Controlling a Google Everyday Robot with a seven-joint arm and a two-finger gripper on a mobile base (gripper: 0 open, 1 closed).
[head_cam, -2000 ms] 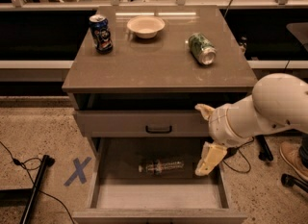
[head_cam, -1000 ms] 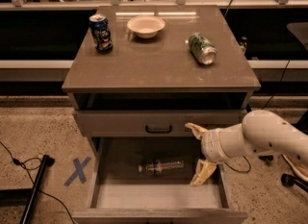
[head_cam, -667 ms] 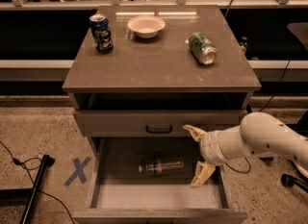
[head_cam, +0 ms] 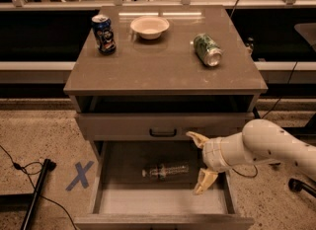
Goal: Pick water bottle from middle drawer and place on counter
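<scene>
Clear ribbed plastic water bottle, grey middle drawer: seemingly parallel to front edge; cream gripper just right, spread wide, empty.

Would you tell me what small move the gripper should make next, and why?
Probably ease the gripper down and across toward the water bottle so its open fingers straddle it; the bottle lies on its side in the middle drawer, beside the gripper and not yet between the fingers.

The counter holds a Pepsi can, bowl and toppled green can; hand over middle drawer.
</scene>
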